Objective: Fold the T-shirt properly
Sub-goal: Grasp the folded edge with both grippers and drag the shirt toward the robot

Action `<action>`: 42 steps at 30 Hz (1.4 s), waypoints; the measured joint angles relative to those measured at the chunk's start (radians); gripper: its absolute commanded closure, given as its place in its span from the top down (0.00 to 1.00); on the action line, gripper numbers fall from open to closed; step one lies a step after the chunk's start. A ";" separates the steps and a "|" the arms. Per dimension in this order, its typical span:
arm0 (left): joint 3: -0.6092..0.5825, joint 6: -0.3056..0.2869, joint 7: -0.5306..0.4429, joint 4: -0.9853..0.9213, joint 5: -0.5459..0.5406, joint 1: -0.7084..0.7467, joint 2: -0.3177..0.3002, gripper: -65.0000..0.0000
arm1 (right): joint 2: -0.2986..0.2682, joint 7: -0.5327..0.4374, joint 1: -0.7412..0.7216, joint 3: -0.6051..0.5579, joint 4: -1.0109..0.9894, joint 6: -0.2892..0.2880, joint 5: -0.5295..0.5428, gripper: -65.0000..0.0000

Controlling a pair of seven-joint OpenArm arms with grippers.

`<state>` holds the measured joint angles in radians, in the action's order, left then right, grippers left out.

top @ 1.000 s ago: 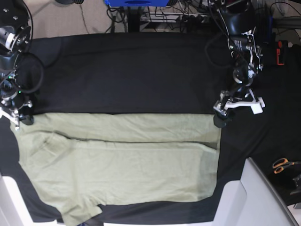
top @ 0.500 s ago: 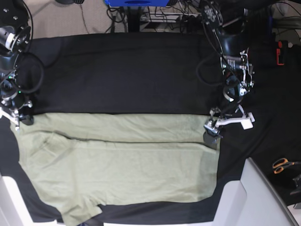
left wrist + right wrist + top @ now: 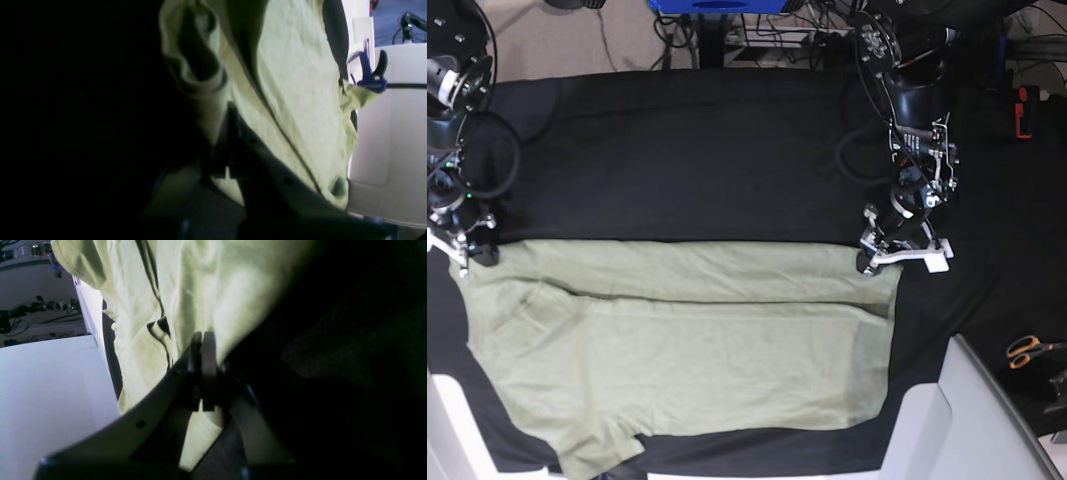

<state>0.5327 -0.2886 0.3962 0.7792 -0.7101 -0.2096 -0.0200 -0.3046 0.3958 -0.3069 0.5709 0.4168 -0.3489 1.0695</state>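
Note:
The pale green T-shirt [image 3: 677, 340] lies flat on the black cloth, with a lengthwise fold line across it. My left gripper [image 3: 870, 262] sits on the shirt's upper right corner. In the left wrist view its dark fingers [image 3: 230, 140] are shut, with bunched shirt fabric [image 3: 293, 83] between them. At the shirt's upper left corner, my right gripper [image 3: 469, 250] stays low on the cloth. The right wrist view shows its fingertips [image 3: 208, 350] pressed together on the edge of the T-shirt [image 3: 200, 290].
The large black cloth [image 3: 697, 150] covers the table beyond the shirt. Orange-handled scissors [image 3: 1027, 350] lie at the far right. White panels [image 3: 972, 420] stand along the front edge. A blue clamp [image 3: 370, 80] grips the cloth at the table's edge.
My left gripper has moved left and down onto the shirt's upper right corner and closed there. The right arm has not moved.

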 measured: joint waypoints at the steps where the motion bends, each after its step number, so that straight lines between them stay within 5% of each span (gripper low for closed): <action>1: 0.000 -0.004 0.006 0.000 -0.006 0.003 -0.004 0.00 | 0.000 0.000 0.001 -0.002 0.001 0.000 0.000 0.00; 15: 0.001 0.019 0.141 0.344 -0.005 0.243 -0.014 0.00 | 0.009 0.195 0.183 0.003 0.341 0.007 0.000 0.00; 24: -0.007 0.016 0.161 0.569 -0.005 0.447 0.000 0.00 | 0.079 0.357 0.409 0.188 0.571 0.010 0.064 0.00; 30: -0.010 0.019 0.161 0.678 -0.002 0.589 0.002 0.00 | 0.135 0.393 0.538 0.240 0.690 0.005 0.071 0.00; 42: -0.011 0.016 0.159 0.768 -0.005 0.730 0.001 0.00 | 0.154 0.393 0.665 0.241 0.757 -0.002 0.076 0.00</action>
<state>0.5220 -0.2729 0.5549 1.5471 -0.7155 0.5205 -0.0193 -0.1509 0.7887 0.3576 0.8124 1.1740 -0.3504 1.1450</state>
